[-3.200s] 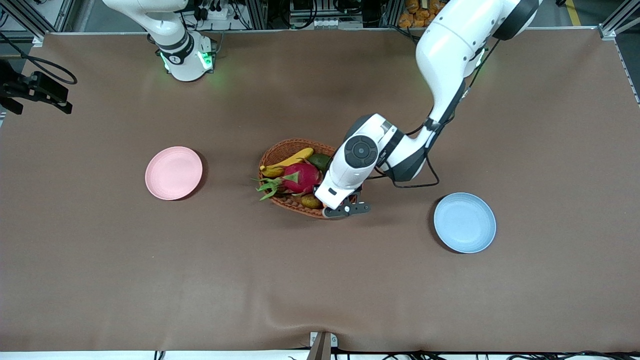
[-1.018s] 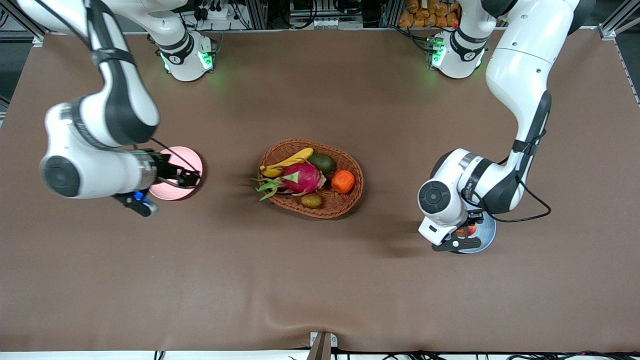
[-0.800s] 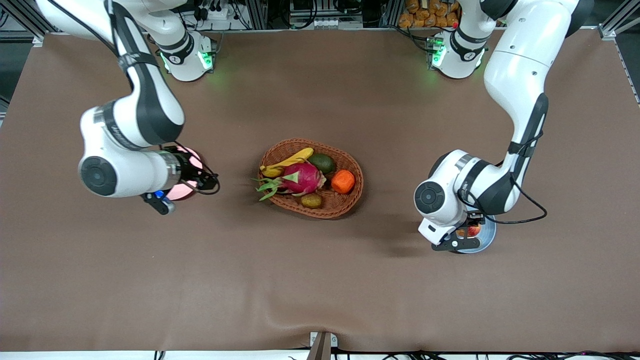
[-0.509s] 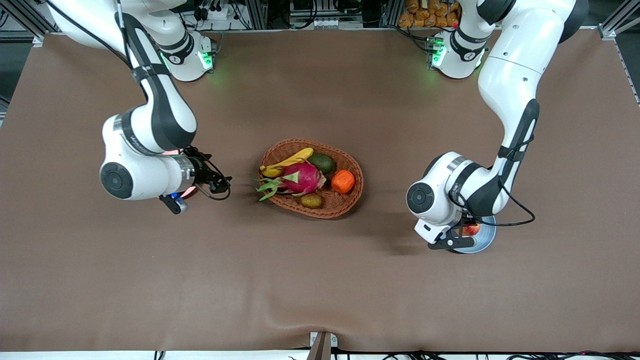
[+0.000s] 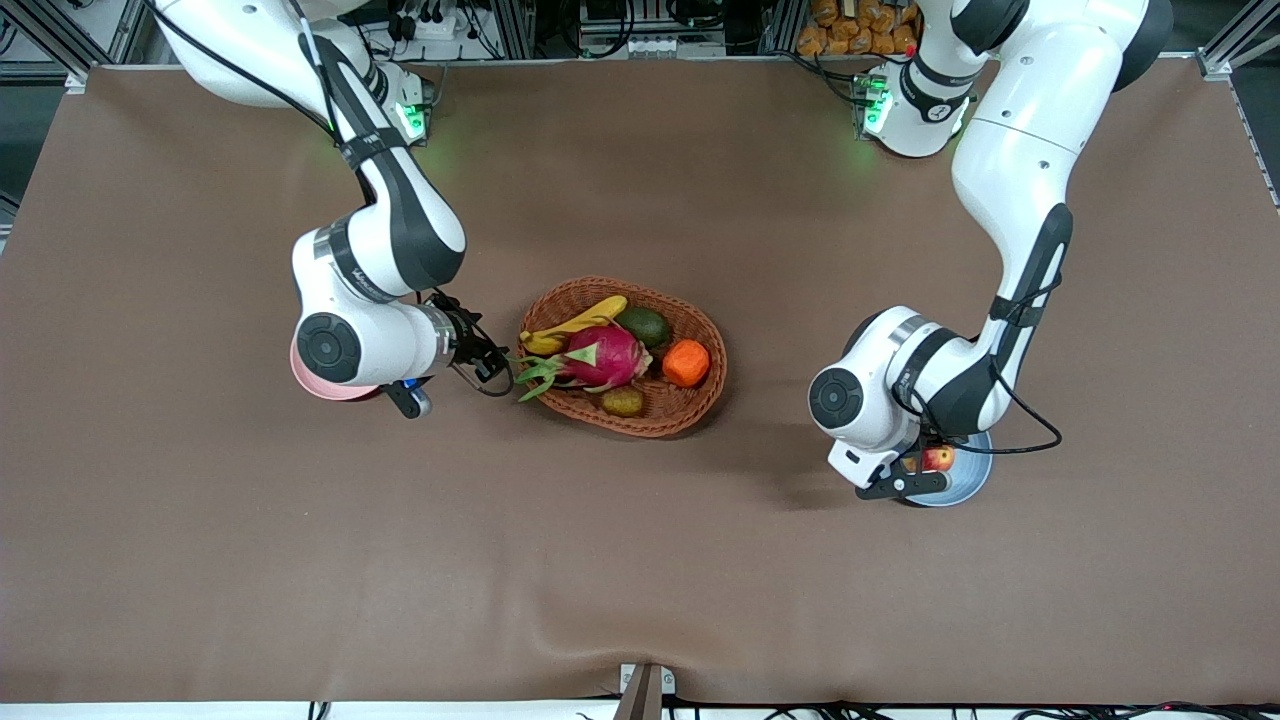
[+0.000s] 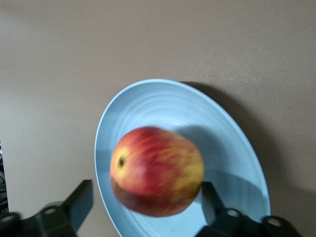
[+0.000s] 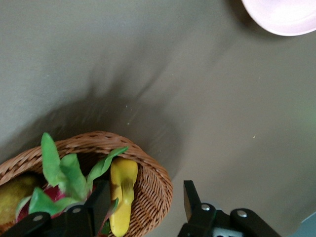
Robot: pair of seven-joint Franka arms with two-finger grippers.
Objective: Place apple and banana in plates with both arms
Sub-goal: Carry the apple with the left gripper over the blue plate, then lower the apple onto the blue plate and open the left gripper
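Apple (image 6: 157,172): red, streaked and patched with yellow, between black fingers (image 6: 79,202). Blue plate (image 6: 232,163): pale blue, plain. Pink plate (image 7: 281,15): pale pink, plain. Banana (image 5: 575,325): yellow, dark tips. Basket (image 5: 660,418): brown woven wicker. Dragon fruit (image 5: 600,357): magenta with green leaves. Orange (image 5: 686,362): plain orange. Avocado (image 5: 643,324): dark green. Kiwi (image 5: 623,402): brown-green. Bench (image 5: 640,580): brown cloth. Arms: white with black bands.

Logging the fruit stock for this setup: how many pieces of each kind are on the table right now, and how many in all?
Apple: 1
Banana: 2
Dragon fruit: 1
Avocado: 1
Orange: 1
Kiwi: 1
Total: 7
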